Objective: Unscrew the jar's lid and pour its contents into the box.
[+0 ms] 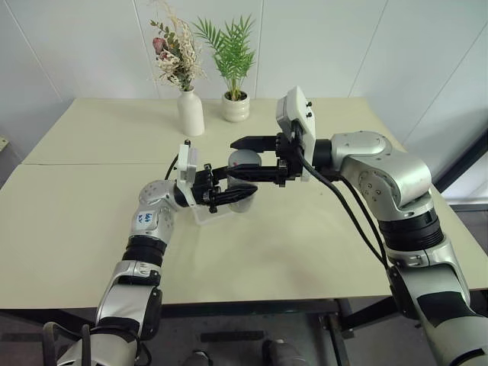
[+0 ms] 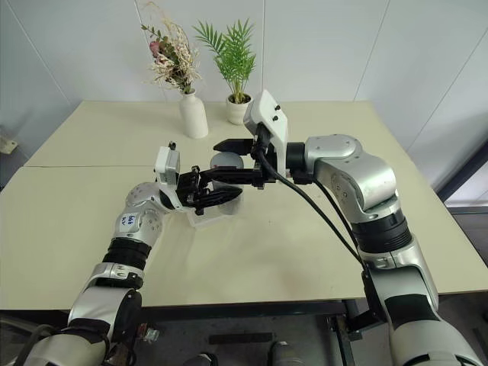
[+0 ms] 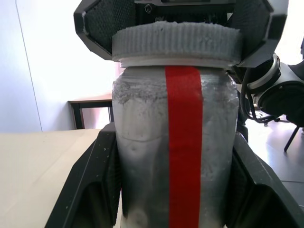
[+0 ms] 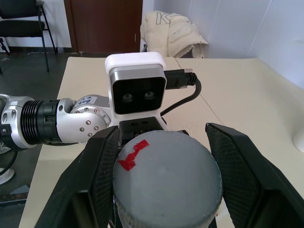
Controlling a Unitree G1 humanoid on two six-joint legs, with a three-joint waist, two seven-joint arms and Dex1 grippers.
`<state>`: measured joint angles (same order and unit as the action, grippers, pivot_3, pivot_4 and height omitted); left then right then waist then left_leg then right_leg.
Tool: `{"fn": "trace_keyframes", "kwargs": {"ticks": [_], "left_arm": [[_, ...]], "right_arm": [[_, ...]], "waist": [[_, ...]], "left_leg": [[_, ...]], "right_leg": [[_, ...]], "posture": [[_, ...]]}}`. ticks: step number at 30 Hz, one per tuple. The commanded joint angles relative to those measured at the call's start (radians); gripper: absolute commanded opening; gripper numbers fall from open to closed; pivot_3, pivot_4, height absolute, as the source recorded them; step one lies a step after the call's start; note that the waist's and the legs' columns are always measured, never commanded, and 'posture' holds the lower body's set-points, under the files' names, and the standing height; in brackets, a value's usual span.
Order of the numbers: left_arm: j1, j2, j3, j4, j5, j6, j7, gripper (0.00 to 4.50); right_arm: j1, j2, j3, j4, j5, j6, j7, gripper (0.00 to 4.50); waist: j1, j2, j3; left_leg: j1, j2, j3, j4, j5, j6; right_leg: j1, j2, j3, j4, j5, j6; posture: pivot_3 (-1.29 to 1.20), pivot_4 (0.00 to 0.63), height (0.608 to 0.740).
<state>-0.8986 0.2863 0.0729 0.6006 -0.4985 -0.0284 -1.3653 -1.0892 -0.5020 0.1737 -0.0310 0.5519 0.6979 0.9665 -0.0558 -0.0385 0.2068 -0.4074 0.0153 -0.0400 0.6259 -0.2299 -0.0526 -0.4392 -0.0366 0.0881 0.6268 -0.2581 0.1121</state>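
- Left eye view: above the middle of the tabletop (image 1: pixel 91 229), the left tool (image 1: pixel 229 194) is clamped on the body of the jar (image 1: pixel 242 162), held clear of the surface. The right tool (image 1: pixel 255 156) reaches in from the opposite side with its fingers closed on the lid (the two-handed hold looks meant to brace the body while the cap is turned). The clear box (image 1: pixel 210 217) lies on the tabletop just under the two tools, probably so the pour will be short.
- Right eye view: a white vase (image 2: pixel 193 114) of dried flowers and a potted plant (image 2: pixel 239 107) stand at the far edge, well apart from the work; nothing seems to block the way down to the box.
- Left wrist view: the jar, with its red stripe, sits squeezed between the left tool's two fingers (image 3: pixel 90 190); the ribbed lid (image 3: pixel 175 42) is seated on top, so unscrewing looks unfinished.
- Right wrist view: the lid's flat top, bearing a red mark, is pinched between the right tool's fingers. The contents are hidden inside.
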Motion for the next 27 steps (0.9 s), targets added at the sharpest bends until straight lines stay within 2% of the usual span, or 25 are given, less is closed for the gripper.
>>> {"fn": "trace_keyframes", "kwargs": {"ticks": [1,15,27], "left_arm": [[0.043,0.009,-0.011,0.02,0.022,0.003,-0.029,2.24],[0.056,-0.01,-0.035,0.015,0.031,-0.003,-0.049,2.24],[0.0,-0.015,-0.089,0.114,0.096,-0.098,-0.138,2.24]], "right_arm": [[-0.081,-0.055,-0.173,-0.006,-0.001,-0.087,-0.039,2.56],[-0.061,-0.018,-0.197,-0.034,0.06,-0.092,-0.071,2.56],[-0.051,0.005,-0.191,-0.059,0.081,-0.093,-0.067,2.56]], "waist": [[0.0,0.0,0.0],[0.0,0.0,0.0],[0.003,0.002,0.001]], "left_leg": [[0.0,0.0,0.0,0.0,0.0,0.0],[0.0,0.0,0.0,0.0,0.0,0.0],[-0.001,-0.001,0.0,0.0,0.0,0.0]], "right_leg": [[0.0,0.0,0.0,0.0,0.0,0.0],[0.0,0.0,0.0,0.0,0.0,0.0],[0.0,0.0,0.0,-0.001,0.0,0.0]], "posture": [[0.0,0.15,0.74],[0.0,0.15,0.74],[0.0,0.15,0.74]]}}
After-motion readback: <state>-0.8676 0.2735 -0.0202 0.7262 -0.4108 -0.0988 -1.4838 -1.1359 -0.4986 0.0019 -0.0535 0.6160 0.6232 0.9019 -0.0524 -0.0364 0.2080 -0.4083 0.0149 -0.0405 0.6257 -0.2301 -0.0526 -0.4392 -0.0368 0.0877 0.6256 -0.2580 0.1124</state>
